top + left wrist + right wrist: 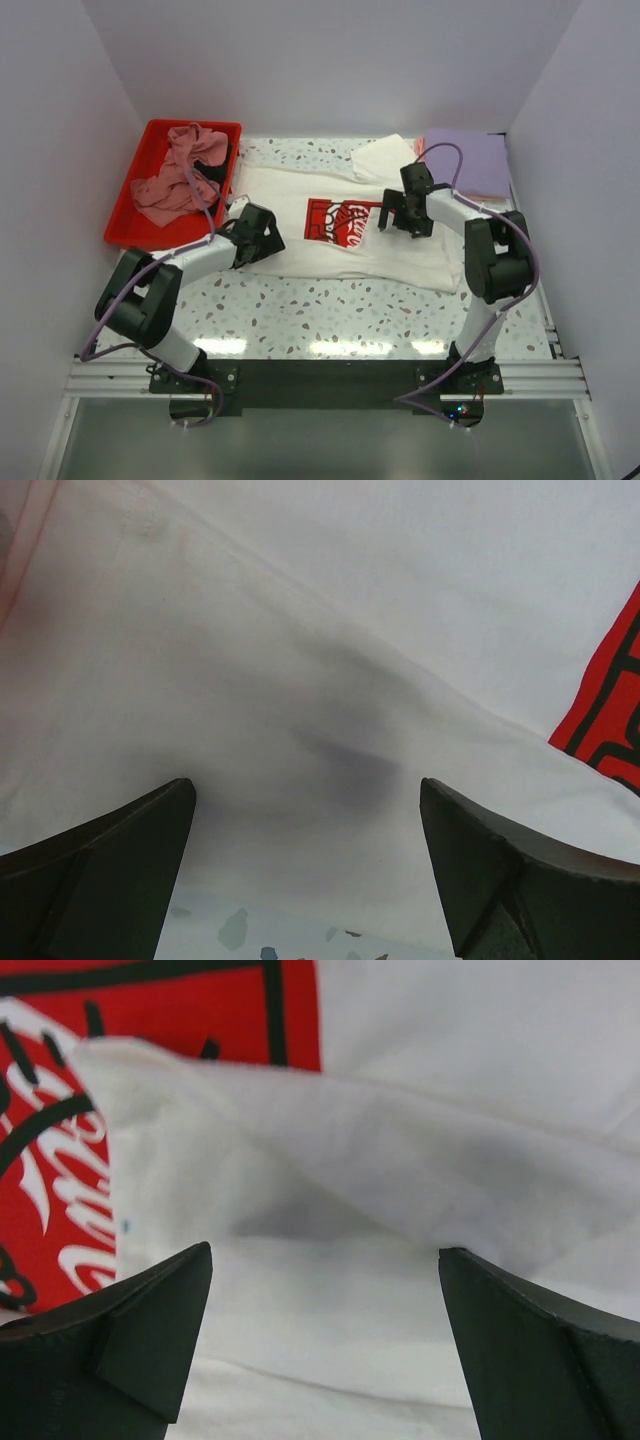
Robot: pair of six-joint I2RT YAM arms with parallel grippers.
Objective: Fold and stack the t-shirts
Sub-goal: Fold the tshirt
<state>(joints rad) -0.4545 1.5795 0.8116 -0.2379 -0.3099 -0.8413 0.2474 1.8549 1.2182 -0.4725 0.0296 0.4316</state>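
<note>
A white t-shirt (400, 250) with a red square print (340, 220) lies spread on the table's middle. My left gripper (262, 232) hovers low over its left edge, jaws wide open with only white cloth (300, 680) below them. My right gripper (398, 208) stands open over the shirt's right part, above a folded-over flap (350, 1150) beside the red print (60, 1160). Dusty-pink t-shirts (180, 175) lie crumpled in the red tray (140, 225). A folded lavender t-shirt (468, 160) rests at the back right on a pink one.
The red tray sits at the table's left side. White walls close in the left, back and right. The speckled tabletop (330, 305) shows in front of the shirt, and also in the left wrist view as speckled tabletop (250, 930).
</note>
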